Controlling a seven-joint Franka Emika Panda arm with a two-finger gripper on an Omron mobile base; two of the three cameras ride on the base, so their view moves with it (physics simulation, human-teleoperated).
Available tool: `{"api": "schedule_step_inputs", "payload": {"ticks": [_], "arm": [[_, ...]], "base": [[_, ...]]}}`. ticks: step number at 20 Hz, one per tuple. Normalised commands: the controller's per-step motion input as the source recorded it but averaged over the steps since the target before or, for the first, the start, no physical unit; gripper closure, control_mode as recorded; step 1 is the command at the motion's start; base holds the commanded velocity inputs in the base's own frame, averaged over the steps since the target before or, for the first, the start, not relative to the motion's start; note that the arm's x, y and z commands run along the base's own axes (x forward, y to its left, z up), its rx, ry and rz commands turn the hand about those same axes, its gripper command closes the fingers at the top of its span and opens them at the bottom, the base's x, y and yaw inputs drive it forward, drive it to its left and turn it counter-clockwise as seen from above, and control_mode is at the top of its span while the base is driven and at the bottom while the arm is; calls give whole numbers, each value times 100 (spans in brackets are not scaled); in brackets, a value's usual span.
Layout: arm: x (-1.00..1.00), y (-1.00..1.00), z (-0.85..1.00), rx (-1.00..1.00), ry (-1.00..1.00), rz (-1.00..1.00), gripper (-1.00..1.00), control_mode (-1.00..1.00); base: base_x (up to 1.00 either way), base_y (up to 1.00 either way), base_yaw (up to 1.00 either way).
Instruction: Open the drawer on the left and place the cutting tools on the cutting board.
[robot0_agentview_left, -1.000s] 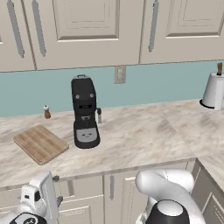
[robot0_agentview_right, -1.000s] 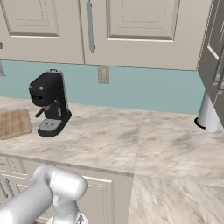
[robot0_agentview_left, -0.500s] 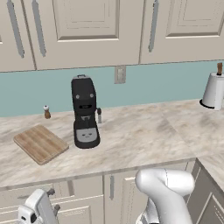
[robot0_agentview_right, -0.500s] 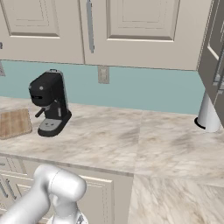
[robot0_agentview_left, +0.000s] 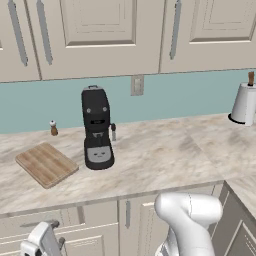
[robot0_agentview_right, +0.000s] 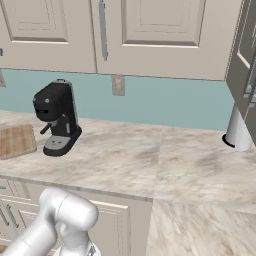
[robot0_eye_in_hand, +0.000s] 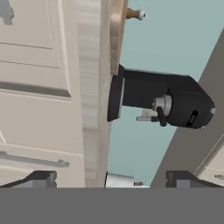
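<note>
Two dark fingertips (robot0_eye_in_hand: 41, 178) rise at the bottom of the hand view, standing wide apart with nothing between them, so we read the gripper (robot0_eye_in_hand: 111, 179) as open and empty. In the left base view we see only a white piece of the hand (robot0_agentview_left: 44, 242) at the lower left edge, cut off by the frame, down in front of the lower cabinet fronts.

We find the cutting board (robot0_agentview_left: 46, 164) lying flat on the marble counter (robot0_agentview_left: 170, 155), left of the black coffee machine (robot0_agentview_left: 97, 129) and bare on top. In the right base view the board (robot0_agentview_right: 16, 140) is cut off by the left edge.

We see the drawer (robot0_agentview_left: 35, 220) just under the counter edge at the left, shut, its front partly cut off. In the hand view, which is rolled sideways, a grey bar handle (robot0_eye_in_hand: 33, 160) shows on a cream panel, but we cannot tell for certain which front it belongs to.

We cannot make out the knife or the peeler.

A small pepper shaker (robot0_agentview_left: 53, 128) stands by the backsplash behind the board, and a paper towel roll (robot0_agentview_left: 245, 103) stands at the far right.
</note>
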Motion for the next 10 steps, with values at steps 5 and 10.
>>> {"api": "schedule_step_inputs", "payload": {"ticks": [5, 10], "arm": [[28, 5, -30, 6, 0, 19, -100, -100], [41, 8, -31, 9, 0, 25, -100, -100]], "base": [[0, 0, 0], [0, 0, 0]]}}
